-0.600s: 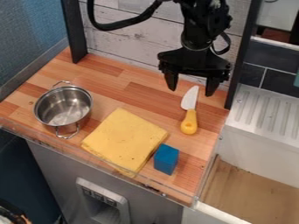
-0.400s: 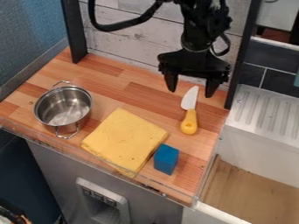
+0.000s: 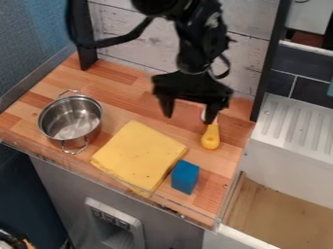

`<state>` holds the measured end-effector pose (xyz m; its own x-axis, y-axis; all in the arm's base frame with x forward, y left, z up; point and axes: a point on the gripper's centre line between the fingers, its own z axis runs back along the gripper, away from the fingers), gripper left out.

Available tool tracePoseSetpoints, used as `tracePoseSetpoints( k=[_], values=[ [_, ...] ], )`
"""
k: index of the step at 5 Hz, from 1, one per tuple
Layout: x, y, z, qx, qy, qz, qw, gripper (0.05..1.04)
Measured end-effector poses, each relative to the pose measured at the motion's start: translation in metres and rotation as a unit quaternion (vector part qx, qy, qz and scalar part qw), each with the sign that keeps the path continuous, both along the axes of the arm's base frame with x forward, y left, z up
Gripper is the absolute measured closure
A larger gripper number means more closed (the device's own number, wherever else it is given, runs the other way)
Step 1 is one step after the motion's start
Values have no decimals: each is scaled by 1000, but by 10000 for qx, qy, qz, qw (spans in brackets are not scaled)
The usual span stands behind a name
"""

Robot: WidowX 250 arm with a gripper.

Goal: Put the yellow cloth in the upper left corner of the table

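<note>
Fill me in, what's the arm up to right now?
Nothing is being held yet. The gripper hangs open over the back of the wooden counter, partly in front of the yellow-handled knife. The folded yellow cloth, due to go to the upper left corner, lies flat near the front edge, between the metal pot and the blue block.
</note>
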<state>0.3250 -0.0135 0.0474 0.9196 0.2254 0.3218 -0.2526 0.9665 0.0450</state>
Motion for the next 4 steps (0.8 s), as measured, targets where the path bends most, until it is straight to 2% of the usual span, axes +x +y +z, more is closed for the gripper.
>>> tracePoseSetpoints(
  k=[1, 3, 4],
  values=[
    [-19, 22, -14, -43, 258, 323, 9991, 82],
    [-44, 31, -31, -153, 602, 459, 9970, 82],
    [-53, 41, -37, -96, 794, 663, 9946, 82]
  ],
)
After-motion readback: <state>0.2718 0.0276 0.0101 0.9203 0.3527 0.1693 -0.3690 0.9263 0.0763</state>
